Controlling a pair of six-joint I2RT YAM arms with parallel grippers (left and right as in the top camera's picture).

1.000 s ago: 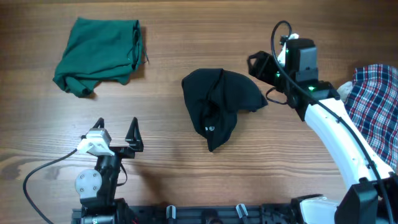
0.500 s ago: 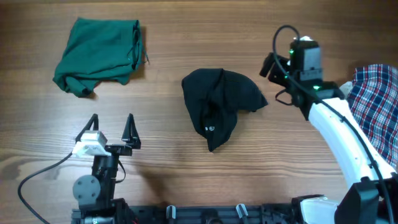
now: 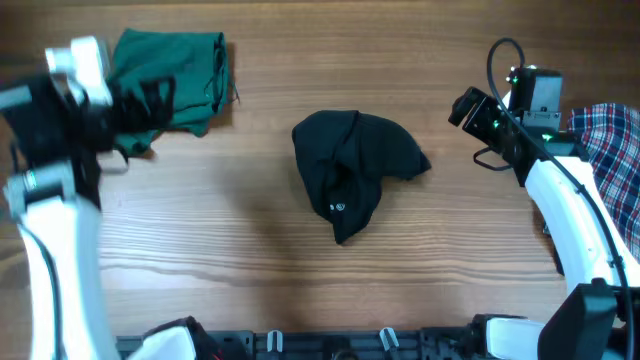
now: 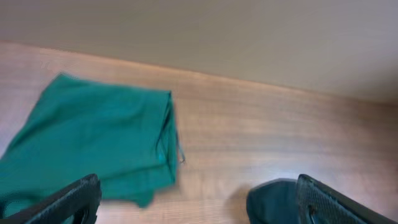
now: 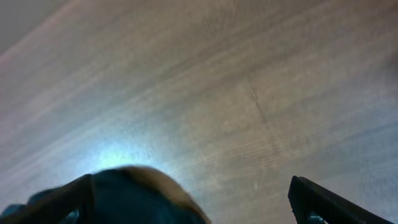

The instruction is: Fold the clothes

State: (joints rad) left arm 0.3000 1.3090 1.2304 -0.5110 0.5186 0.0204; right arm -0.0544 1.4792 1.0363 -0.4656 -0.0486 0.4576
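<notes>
Table [image 3: 250, 250]: wood, visible grain, low sheen. Black top [image 3: 352, 165]: soft matt cloth, rumpled. Green garment [image 3: 190, 60]: matt cloth, creased. Plaid garment [image 3: 612, 135]: woven cloth. Right arm [image 3: 575, 225] shell: smooth white plastic, glossy

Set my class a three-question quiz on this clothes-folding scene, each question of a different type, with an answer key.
1. True or false: the right hand is closed on the black top.
2. Which garment lies closest to the left hand? A. black top B. green garment C. plaid garment
3. Fill in: in the overhead view, the plaid garment lies at the ___ edge of the table.
Key: 1 false, the right hand is open and apart from the black top. 2 B. 3 right.
</notes>
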